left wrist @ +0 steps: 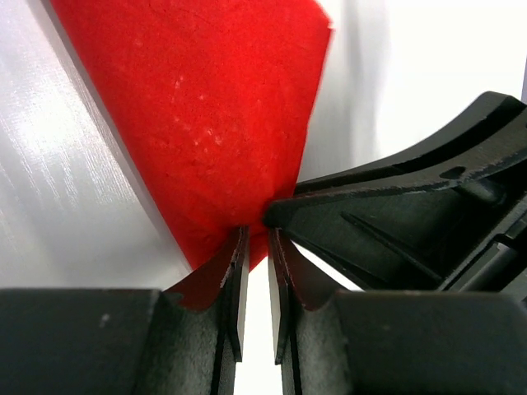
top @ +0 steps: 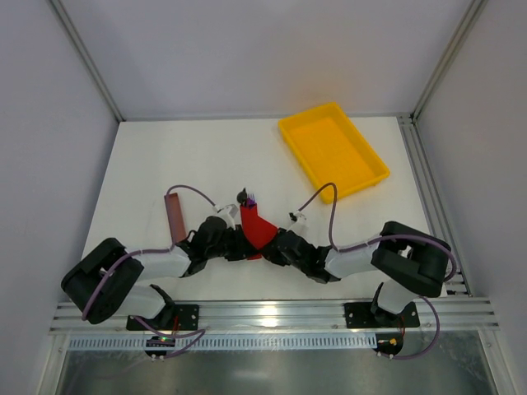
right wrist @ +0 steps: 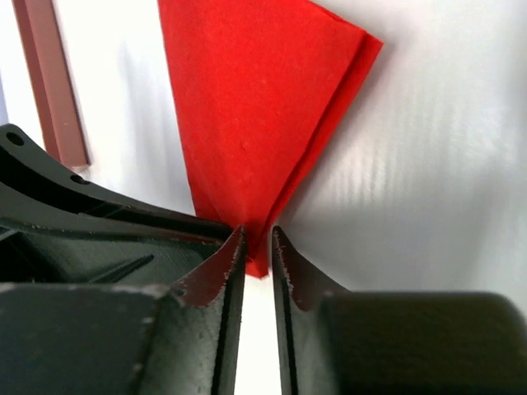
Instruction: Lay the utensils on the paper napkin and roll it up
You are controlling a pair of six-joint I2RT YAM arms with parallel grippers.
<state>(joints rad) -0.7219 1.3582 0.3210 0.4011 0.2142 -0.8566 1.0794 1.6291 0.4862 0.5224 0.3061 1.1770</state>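
Observation:
The paper napkin (top: 258,228) lies at the table's middle, folded into a narrow red wedge that widens away from me. Out of its far end poke the tips of the utensils, one black (top: 243,196) and one blue-purple (top: 252,200); the rest of them is hidden in the fold. Both grippers meet at its near point. My left gripper (left wrist: 258,236) stands slightly open at the napkin (left wrist: 206,115), whose red corner fills the narrow gap between the tips. My right gripper (right wrist: 258,236) stands slightly open around the same corner of the napkin (right wrist: 247,107), with a sliver of space beside its right finger.
A brownish-red block (top: 174,218) lies left of the napkin, also in the right wrist view (right wrist: 51,82). A yellow tray (top: 290,132) stands at the back right. The other arm's black finger (left wrist: 412,206) crowds the left wrist view.

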